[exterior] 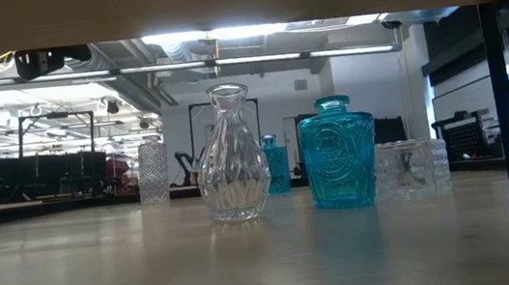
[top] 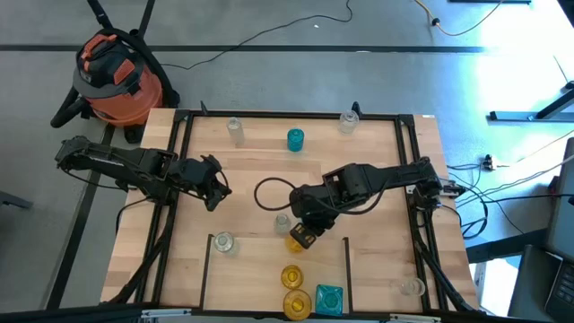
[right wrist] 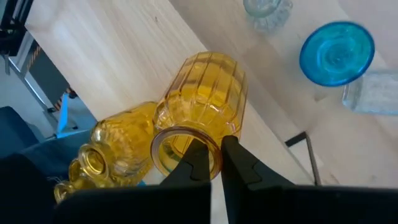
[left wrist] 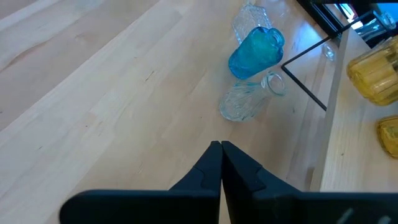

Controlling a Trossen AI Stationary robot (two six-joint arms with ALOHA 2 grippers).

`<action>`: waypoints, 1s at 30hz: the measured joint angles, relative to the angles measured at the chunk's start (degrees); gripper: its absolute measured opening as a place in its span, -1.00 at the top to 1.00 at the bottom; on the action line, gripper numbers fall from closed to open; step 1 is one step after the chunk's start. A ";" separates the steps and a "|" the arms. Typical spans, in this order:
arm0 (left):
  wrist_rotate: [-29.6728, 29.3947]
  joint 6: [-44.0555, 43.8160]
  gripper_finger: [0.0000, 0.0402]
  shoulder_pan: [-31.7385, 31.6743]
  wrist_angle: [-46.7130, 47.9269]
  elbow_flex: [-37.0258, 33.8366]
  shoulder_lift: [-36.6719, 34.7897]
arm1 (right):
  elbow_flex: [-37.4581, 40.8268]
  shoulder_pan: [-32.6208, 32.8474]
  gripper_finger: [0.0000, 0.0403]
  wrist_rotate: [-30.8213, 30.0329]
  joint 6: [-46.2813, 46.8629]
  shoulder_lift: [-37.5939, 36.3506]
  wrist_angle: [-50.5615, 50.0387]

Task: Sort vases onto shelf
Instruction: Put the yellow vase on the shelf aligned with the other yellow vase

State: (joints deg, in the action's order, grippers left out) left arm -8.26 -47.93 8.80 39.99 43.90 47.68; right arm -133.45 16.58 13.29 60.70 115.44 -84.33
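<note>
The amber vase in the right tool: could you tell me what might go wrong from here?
1. The right tool pinches only the rim of the amber vase, so it could slip or swing.
2. Other amber vases stand close beside it and a clear vase is near, so lowering may knock one.

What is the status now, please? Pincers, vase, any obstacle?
Right pincer shut on amber vase rim, above the shelf. Left pincer shut, empty. Clear vase stands close beside.
</note>
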 joint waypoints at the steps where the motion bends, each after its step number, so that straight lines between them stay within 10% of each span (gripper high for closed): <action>1: -0.01 0.01 1.00 -0.01 -0.02 0.00 0.00 | 0.00 0.00 1.00 0.19 0.69 0.00 -0.02; 30: -0.12 1.58 1.00 -0.03 -0.20 0.00 0.00 | 0.00 0.34 0.72 -0.17 2.04 -0.07 -1.00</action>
State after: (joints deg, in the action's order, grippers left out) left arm -8.38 -46.35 8.78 39.79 43.90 47.68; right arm -133.45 16.92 13.12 62.74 115.37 -85.33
